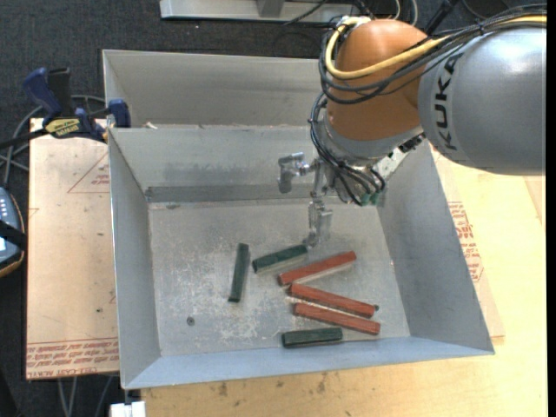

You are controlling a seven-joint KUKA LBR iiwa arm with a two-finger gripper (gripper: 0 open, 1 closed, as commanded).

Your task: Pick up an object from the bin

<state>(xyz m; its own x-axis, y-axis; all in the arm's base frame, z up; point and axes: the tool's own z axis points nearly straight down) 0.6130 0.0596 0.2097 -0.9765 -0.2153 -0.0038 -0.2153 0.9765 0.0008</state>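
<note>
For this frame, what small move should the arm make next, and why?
Probably ease the gripper down and slightly toward the near side: it hangs just behind the adjoining ends of a dark green stick and the uppermost red stick, seemingly above both.

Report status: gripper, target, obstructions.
Gripper over right end of dark green stick, mid-bin. Stick flat on bin floor. Red stick close alongside, lower right; contact unclear.

Grey metal bin [130, 259] holding six bars, lone green bar [238, 273] lying apart leftward, second green bar [280, 257] just beside upper red bar [317, 268], middle red bar [334, 299], lower red bar [337, 318] lying beneath, third green bar [312, 338] frontmost.
</note>
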